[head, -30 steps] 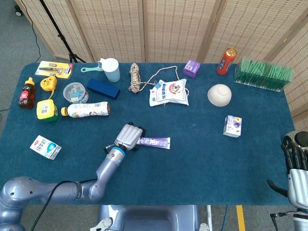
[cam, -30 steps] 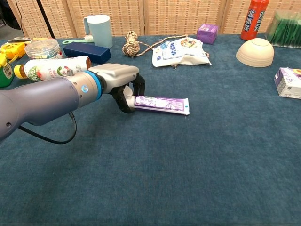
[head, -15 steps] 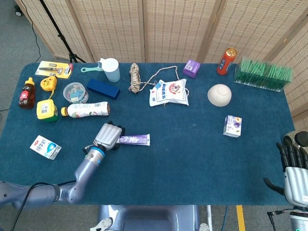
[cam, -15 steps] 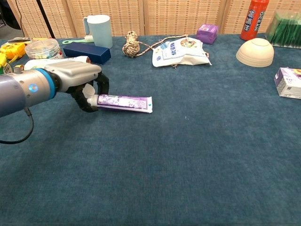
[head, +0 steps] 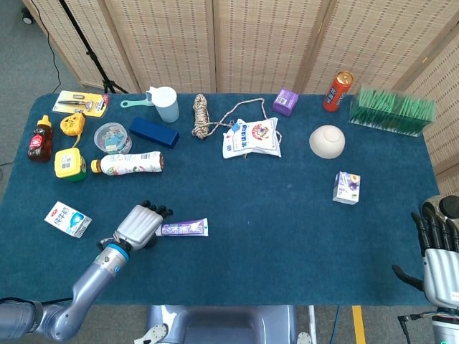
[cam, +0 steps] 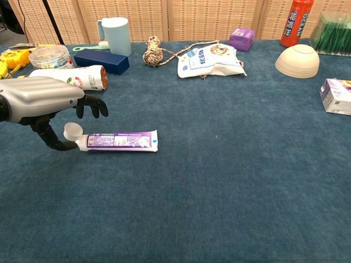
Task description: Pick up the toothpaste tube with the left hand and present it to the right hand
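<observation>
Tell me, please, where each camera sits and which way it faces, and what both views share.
Head view: sits high, looks steeply down at the whole blue table; shows the left hand on its arm, and the right hand at the lower right edge.
Chest view: sits low, looks forward across the table toward the screen; shows only the left hand.
Shared: the left hand, fingers spread, at the cap end of the toothpaste tube, and the bowl.
</observation>
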Available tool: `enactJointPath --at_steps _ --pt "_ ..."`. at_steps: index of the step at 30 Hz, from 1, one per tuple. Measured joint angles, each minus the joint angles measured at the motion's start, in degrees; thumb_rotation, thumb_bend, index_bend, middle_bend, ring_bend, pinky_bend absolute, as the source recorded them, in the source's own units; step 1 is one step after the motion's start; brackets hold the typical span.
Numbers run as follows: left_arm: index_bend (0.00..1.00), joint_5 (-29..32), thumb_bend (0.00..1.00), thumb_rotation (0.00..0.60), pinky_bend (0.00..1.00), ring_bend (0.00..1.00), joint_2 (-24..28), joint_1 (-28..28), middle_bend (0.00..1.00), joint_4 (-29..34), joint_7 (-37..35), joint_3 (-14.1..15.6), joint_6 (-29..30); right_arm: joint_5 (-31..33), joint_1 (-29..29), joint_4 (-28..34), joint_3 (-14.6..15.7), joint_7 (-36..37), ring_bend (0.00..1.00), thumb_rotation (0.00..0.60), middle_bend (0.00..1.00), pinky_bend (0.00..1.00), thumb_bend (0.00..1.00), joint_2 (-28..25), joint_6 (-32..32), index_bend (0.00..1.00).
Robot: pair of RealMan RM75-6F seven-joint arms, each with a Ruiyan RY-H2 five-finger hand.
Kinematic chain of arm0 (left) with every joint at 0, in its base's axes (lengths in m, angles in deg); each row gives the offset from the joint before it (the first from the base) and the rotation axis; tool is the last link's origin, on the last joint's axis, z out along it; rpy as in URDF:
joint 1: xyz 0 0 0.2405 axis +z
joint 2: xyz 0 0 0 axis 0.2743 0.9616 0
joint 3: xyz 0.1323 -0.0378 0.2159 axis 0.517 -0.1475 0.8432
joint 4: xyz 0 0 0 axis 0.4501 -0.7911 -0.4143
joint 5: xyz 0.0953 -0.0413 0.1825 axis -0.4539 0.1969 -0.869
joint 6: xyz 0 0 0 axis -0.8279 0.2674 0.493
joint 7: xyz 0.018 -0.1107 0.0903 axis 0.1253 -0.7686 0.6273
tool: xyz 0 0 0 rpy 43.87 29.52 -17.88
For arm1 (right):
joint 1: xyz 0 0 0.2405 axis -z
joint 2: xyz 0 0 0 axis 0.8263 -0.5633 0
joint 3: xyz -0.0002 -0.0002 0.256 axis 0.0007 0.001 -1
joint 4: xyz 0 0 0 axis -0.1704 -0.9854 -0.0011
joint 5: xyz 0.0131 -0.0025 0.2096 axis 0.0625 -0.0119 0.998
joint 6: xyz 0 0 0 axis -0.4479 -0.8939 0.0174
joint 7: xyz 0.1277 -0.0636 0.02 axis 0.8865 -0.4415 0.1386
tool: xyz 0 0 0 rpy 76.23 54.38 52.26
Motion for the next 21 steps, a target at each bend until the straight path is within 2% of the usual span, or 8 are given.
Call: enactJointPath --at_steps 3,5,8,11,14,21 --pt "0.1 0.07 0.28 0.6 0.23 0.21 0.37 0.17 0.16 0.61 0.48 -0.05 -0.01 0.0 0.25 -0.04 0.06 0.2 0.0 0.6 0.0 0.0 0.0 -0.09 -0.28 0.05" --pt "0.03 -0.25 0.28 0.6 0.22 0.12 0.68 0.32 0.08 1.07 0.8 -0.01 0.23 -0.07 0.32 -0.07 0.04 0.32 0.0 0.6 0.0 0.0 0.0 -0.14 -0.41 0.05" --pt "0.0 -1.53 0.28 0.6 0.16 0.01 1.1 0.8 0.0 1.78 1.32 0.33 1.06 -0.09 0.33 -0.15 0.0 0.47 0.0 0.6 0.0 0.0 0.0 -0.16 -0.43 0.05" --pt "0.0 -2.4 0.28 0.6 0.08 0.0 0.96 1.24 0.0 1.47 2.57 0.71 1.88 -0.06 0.24 -0.24 -0.07 0.57 0.0 0.6 0.0 0.0 0.0 -0.18 -0.28 0.05" --pt "0.0 -1.34 0.28 0.6 0.05 0.0 0.34 1.26 0.0 0.9 3.19 0.57 1.35 -0.11 0.36 -0.33 -0.03 0.66 0.0 0.6 0.0 0.0 0.0 -0.17 -0.4 0.05" --pt "0.0 2.3 0.28 0.6 0.04 0.0 -2.5 0.12 0.0 -0.99 4.99 -0.91 -0.7 -0.05 0.85 -0.47 0.13 0.81 0.0 0.6 0.0 0.0 0.0 -0.19 -0.88 0.05"
